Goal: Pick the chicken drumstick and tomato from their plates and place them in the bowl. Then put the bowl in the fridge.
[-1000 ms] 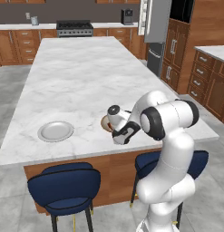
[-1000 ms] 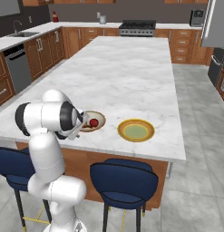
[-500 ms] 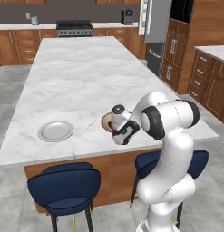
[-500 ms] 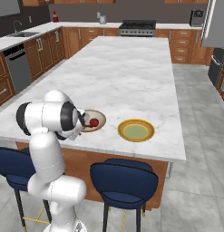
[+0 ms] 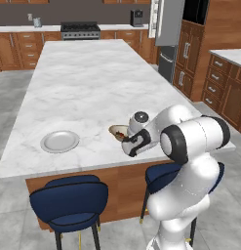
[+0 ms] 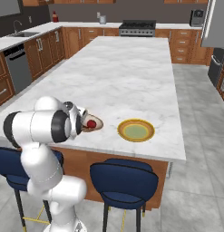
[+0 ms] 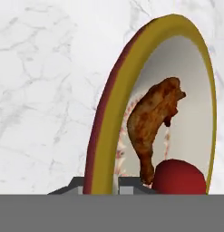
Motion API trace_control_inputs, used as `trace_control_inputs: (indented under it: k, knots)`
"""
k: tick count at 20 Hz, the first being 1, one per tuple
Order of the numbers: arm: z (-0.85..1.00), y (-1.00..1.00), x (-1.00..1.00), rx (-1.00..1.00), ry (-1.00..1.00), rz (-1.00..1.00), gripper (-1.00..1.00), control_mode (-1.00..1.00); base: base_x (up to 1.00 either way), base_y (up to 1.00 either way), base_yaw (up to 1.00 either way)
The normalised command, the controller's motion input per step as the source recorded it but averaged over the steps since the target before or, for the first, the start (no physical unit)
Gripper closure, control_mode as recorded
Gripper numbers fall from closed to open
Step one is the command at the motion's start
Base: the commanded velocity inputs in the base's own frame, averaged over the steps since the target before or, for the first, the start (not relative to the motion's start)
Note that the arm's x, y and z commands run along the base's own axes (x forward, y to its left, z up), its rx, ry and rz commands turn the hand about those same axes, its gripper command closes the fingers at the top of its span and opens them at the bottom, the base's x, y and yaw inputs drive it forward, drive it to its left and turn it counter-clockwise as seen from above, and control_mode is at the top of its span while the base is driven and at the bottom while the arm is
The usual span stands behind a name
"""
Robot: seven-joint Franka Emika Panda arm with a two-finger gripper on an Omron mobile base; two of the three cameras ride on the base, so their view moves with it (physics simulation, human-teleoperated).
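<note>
The shallow tan-rimmed beige bowl (image 7: 109, 118) sits near the marble island's (image 5: 88, 88) front edge, holding the reddish-brown chicken drumstick (image 7: 152, 124) and glossy red tomato (image 7: 179, 176); the gripper (image 7: 100, 185), jaws pinched on the bowl's rim, reaches down from the folded white arm (image 5: 190, 141).

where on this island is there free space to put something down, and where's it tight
Free: the marble between the grey plate and the bowl, and the island's whole far half toward the stove. Tight: the near edge, where the hand sits at the bowl holding the drumstick and tomato, with the yellow-rimmed plate alongside.
</note>
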Motion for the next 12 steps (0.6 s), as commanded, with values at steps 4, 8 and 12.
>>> trace_control_inputs:
  k: [4, 8, 12]
  knots:
    - [0.59, -0.06, -0.49, -0.05, -0.3, 0.27, 1.0, -1.0, 0.0, 0.0, 0.0]
    - [0.54, -0.12, -0.43, -0.11, -0.33, 0.19, 1.0, -1.0, 0.0, 0.0, 0.0]
    - [0.55, -0.23, -0.42, -0.09, -0.21, 0.06, 1.0, -1.0, 0.0, 0.0, 0.0]
